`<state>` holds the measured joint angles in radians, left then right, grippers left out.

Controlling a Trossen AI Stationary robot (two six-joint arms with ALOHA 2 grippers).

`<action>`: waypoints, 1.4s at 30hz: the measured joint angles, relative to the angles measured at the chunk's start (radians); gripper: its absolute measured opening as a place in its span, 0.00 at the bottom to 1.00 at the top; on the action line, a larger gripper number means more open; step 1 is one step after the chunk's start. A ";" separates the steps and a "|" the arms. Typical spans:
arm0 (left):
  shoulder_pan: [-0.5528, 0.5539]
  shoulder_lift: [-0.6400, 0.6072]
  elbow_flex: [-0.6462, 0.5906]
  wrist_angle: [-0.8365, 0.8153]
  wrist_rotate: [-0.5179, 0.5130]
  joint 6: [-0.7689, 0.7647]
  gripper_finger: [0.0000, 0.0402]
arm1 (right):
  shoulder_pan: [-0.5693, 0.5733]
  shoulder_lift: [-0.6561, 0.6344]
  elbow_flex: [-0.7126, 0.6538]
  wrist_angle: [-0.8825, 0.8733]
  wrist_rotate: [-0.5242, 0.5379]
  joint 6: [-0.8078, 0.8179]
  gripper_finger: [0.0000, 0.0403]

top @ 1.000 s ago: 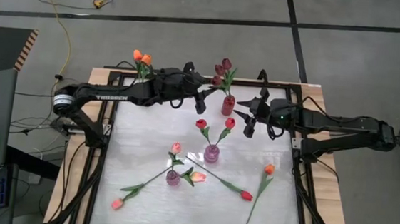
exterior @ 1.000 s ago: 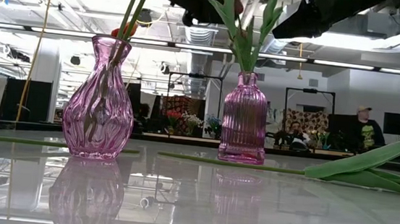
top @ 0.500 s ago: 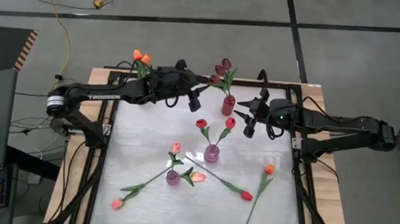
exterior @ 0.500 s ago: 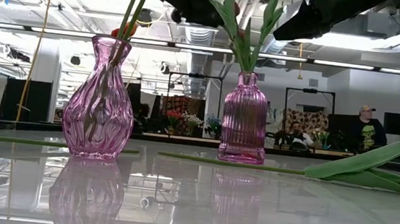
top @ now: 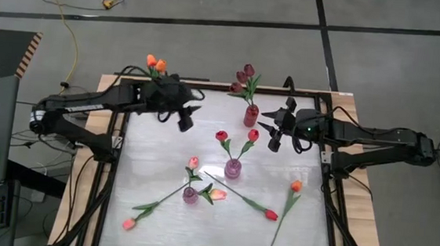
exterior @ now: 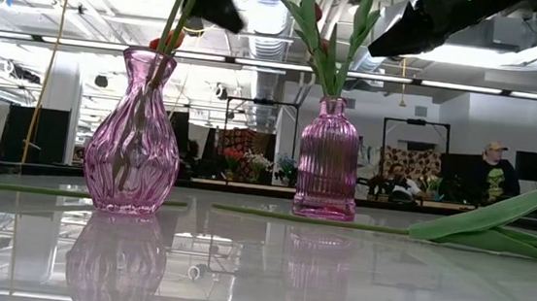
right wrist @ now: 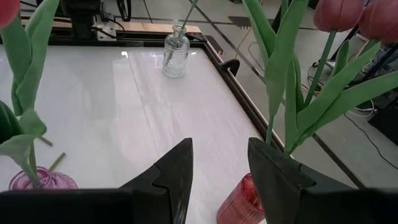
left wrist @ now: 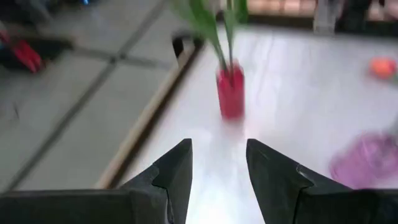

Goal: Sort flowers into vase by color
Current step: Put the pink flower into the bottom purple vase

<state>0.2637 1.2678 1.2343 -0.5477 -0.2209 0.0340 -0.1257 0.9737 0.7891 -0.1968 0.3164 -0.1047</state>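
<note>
Left to right across the white desk:

Back-left corner: a clear vase holds 2 orange tulips.

The left gripper hangs above the desk just right of that vase. Its fingers are apart and hold nothing.

Front-left area: a pink tulip lies flat, its stem running up toward a small purple vase. That vase holds 2 pink tulips, one leaning out to the right.

Centre: a ribbed purple vase holds 2 red tulips. Behind it, a red vase holds the maroon tulips.

In front of the centre vase, a red tulip lies flat on the desk.

The right gripper hovers just right of the red vase. Its fingers are apart and empty.

Front right: an orange tulip lies flat, stem pointing toward the front edge.
</note>
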 joint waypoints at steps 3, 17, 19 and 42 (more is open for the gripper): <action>-0.034 -0.029 0.000 -0.151 0.007 -0.093 0.35 | 0.000 0.000 0.000 -0.002 0.000 0.000 0.45; -0.317 -0.039 -0.129 -0.346 0.059 -0.453 0.35 | 0.000 0.000 0.000 -0.009 0.000 0.000 0.45; -0.359 -0.039 -0.145 -0.342 0.059 -0.507 0.35 | 0.000 0.000 0.000 -0.010 0.000 0.000 0.45; -0.842 -0.022 -0.414 -0.131 0.088 -1.172 0.35 | 0.000 0.000 0.000 -0.013 -0.002 0.001 0.45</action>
<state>-0.5783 1.2457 0.8199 -0.6790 -0.1327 -1.1381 -0.1254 0.9733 0.7891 -0.2096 0.3141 -0.1041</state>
